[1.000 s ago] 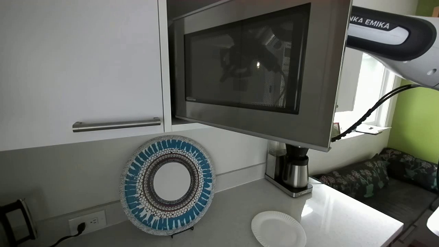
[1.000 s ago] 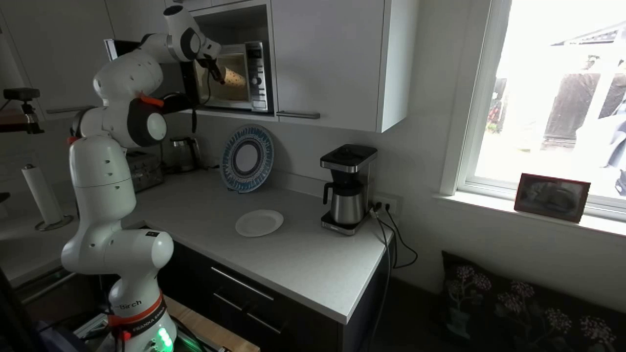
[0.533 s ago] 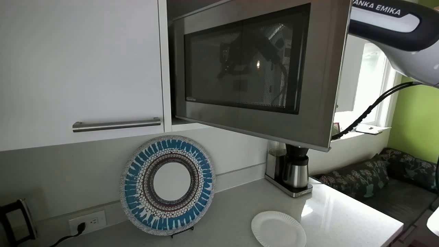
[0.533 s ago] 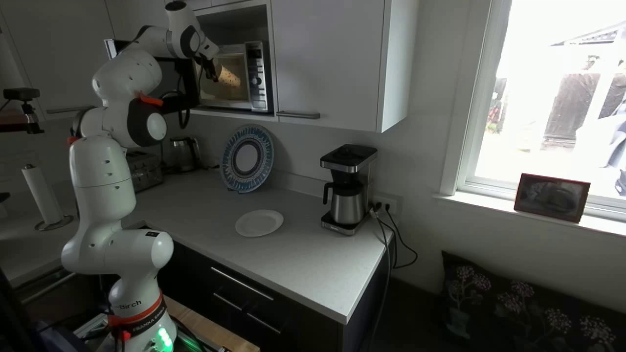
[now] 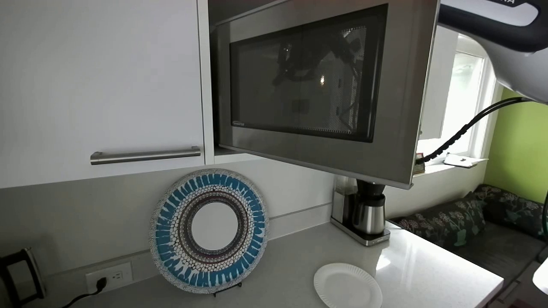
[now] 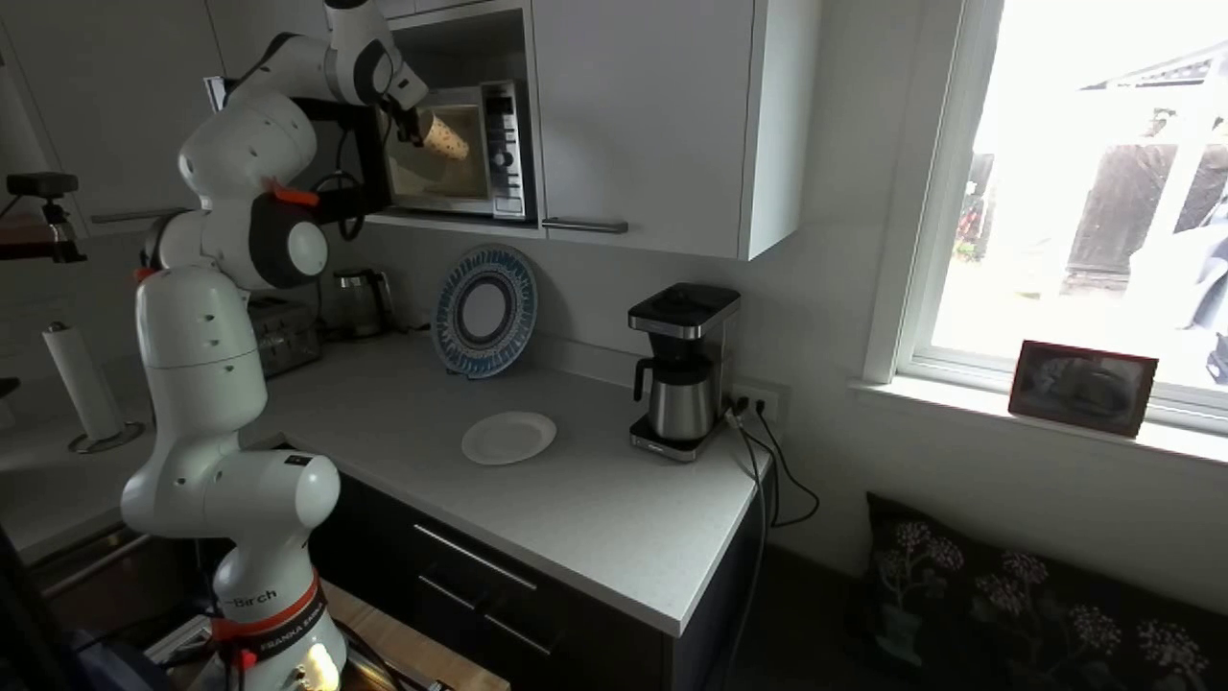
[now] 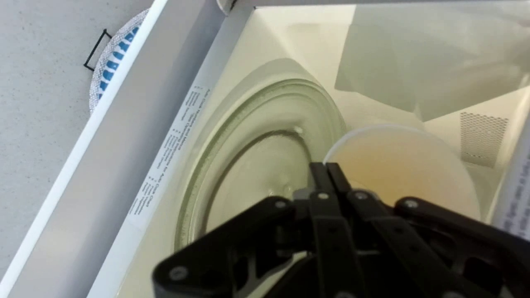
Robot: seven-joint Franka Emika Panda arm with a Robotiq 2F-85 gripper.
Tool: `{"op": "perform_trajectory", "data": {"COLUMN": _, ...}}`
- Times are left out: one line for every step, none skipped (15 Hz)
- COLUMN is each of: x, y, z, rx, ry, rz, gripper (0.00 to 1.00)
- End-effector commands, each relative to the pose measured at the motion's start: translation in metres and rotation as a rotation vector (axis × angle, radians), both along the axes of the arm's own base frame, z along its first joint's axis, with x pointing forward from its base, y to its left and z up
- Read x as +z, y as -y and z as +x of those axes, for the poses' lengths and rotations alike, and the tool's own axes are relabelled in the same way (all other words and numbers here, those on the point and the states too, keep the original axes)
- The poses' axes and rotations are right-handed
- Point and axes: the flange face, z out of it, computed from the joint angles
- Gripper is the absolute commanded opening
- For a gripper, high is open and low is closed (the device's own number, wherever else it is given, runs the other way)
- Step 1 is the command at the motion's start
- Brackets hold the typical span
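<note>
The gripper (image 7: 326, 167) had its jaws drawn almost together, the thin rim of a speckled tan cup (image 6: 444, 137) pinched between their tips. The cup hung tilted at the opening of the microwave (image 6: 504, 144), whose door (image 5: 308, 94) stood open; how far inside the cup reached could not be told. In the wrist view its round, white-edged mouth was pale orange within, and whether that was contents or bare lining was unclear. The microwave's chamber held a clear glass turntable (image 7: 265, 165), partly hidden by the cup and the jaws. On the tabletop (image 6: 595, 518) below lay a white fluted plate (image 6: 508, 439), near a coffee maker (image 6: 684, 307) with a steel carafe (image 6: 681, 408) seated on its base; the carafe's inside was hidden. A blue-patterned round platter (image 5: 214, 226) leaned on a black stand (image 5: 227, 289) near the wall.
</note>
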Motion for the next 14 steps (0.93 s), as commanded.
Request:
{"op": "perform_trajectory", "data": {"x": 0.012, "y": 0.017, "z": -0.002, "rx": -0.058, "ry": -0.075, "rz": 0.164, "gripper": 0.01}}
{"op": "perform_trajectory", "data": {"x": 0.012, "y": 0.02, "z": -0.001, "rx": -0.075, "ry": -0.097, "rz": 0.207, "gripper": 0.01}}
{"op": "perform_trajectory", "data": {"x": 0.011, "y": 0.024, "z": 0.002, "rx": -0.091, "ry": -0.121, "rz": 0.248, "gripper": 0.01}}
{"op": "perform_trajectory", "data": {"x": 0.01, "y": 0.027, "z": 0.004, "rx": -0.11, "ry": -0.145, "rz": 0.288, "gripper": 0.01}}
{"op": "perform_trajectory", "data": {"x": 0.009, "y": 0.029, "z": 0.006, "rx": -0.131, "ry": -0.168, "rz": 0.328, "gripper": 0.01}}
{"op": "perform_trajectory", "data": {"x": 0.011, "y": 0.032, "z": 0.007, "rx": -0.146, "ry": -0.187, "rz": 0.372, "gripper": 0.01}}
{"op": "perform_trajectory", "data": {"x": 0.01, "y": 0.033, "z": 0.008, "rx": -0.155, "ry": -0.212, "rz": 0.415, "gripper": 0.01}}
{"op": "perform_trajectory", "data": {"x": 0.01, "y": 0.035, "z": 0.009, "rx": -0.166, "ry": -0.237, "rz": 0.457, "gripper": 0.01}}
{"op": "perform_trajectory", "data": {"x": 0.01, "y": 0.037, "z": 0.009, "rx": -0.185, "ry": -0.269, "rz": 0.493, "gripper": 0.01}}
{"op": "perform_trajectory", "data": {"x": 0.01, "y": 0.038, "z": 0.01, "rx": -0.201, "ry": -0.297, "rz": 0.531, "gripper": 0.01}}
{"op": "perform_trajectory", "data": {"x": 0.009, "y": 0.04, "z": 0.01, "rx": -0.224, "ry": -0.324, "rz": 0.566, "gripper": 0.01}}
{"op": "perform_trajectory", "data": {"x": 0.008, "y": 0.042, "z": 0.011, "rx": -0.256, "ry": -0.353, "rz": 0.592, "gripper": 0.01}}
{"op": "perform_trajectory", "data": {"x": 0.006, "y": 0.045, "z": 0.013, "rx": -0.293, "ry": -0.376, "rz": 0.604, "gripper": 0.01}}
{"op": "perform_trajectory", "data": {"x": 0.01, "y": 0.034, "z": 0.006, "rx": -0.229, "ry": -0.32, "rz": 0.554, "gripper": 0.03}}
